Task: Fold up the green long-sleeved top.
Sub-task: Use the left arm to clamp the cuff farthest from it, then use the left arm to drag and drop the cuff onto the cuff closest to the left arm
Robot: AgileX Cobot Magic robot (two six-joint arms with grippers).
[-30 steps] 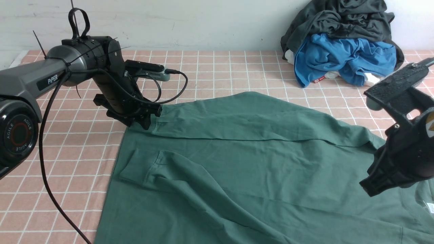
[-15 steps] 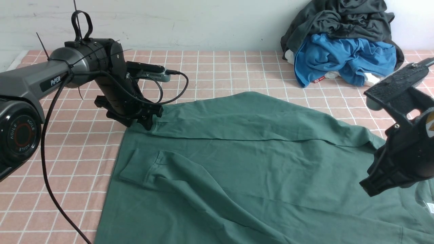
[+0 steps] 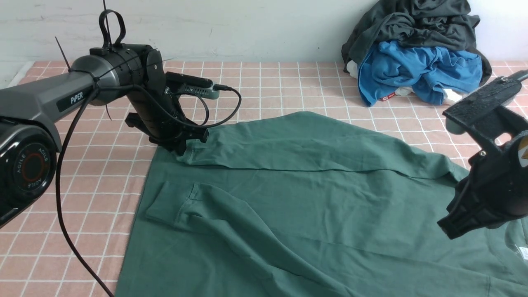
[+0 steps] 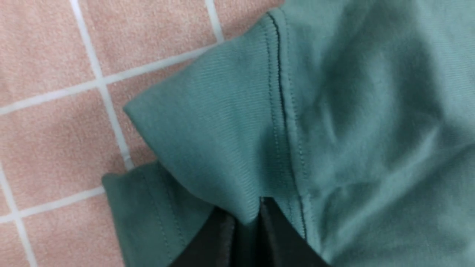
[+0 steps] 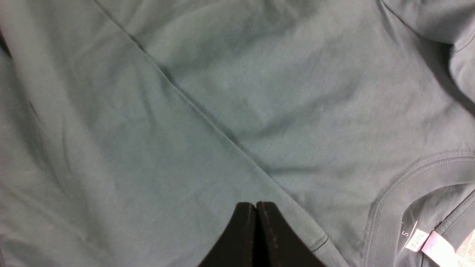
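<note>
Clothes pile (image 3: 416, 53) blocks far right; tablecloth (image 3: 268, 86) beside green top (image 3: 313, 198) free.

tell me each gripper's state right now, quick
Left gripper: closed on the cuff of the green long-sleeved top.
Right gripper: closed, holding nothing.

The desk (image 3: 264, 86) is pink with a white grid. The green top (image 3: 313, 198) lies spread across its near half. A grey garment (image 3: 412, 24) and a blue garment (image 3: 416, 70) are heaped far right.
</note>
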